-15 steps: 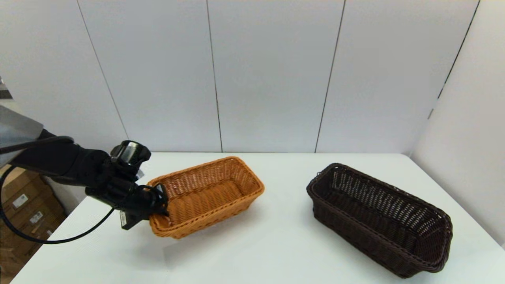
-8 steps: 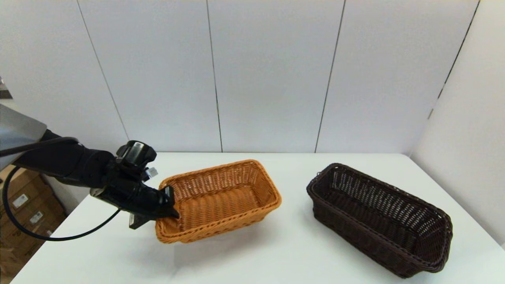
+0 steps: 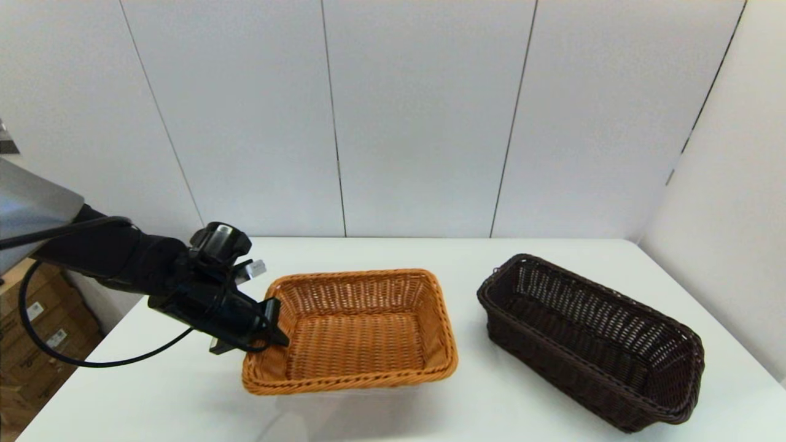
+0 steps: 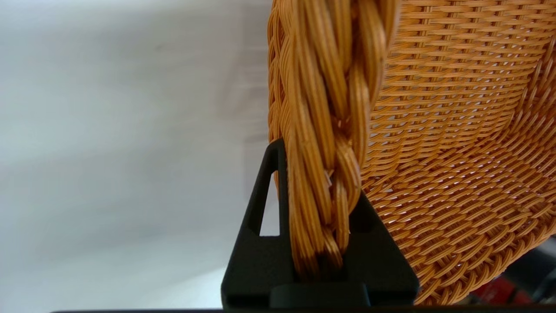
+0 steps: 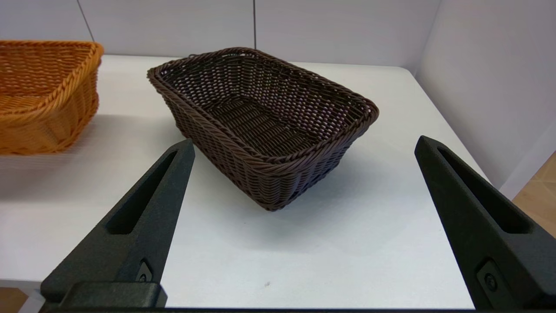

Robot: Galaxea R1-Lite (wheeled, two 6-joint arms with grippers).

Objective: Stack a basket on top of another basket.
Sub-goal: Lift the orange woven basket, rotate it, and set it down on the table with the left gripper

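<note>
My left gripper is shut on the braided rim at the left end of the orange-tan basket, which hangs just above the table with a shadow beneath it. In the left wrist view the rim is pinched between my two black fingers. The dark brown basket rests upright on the table at the right, apart from the orange one, and is empty. My right gripper is open in front of the dark brown basket, short of touching it. The orange-tan basket shows beside it.
The white table ends at a wall behind and on the right. Cardboard boxes stand on the floor past the table's left edge. A black cable loops under my left arm.
My left gripper has carried the orange-tan basket rightward, toward the dark brown basket, and swung its long side square to me. The dark brown basket has not moved.
</note>
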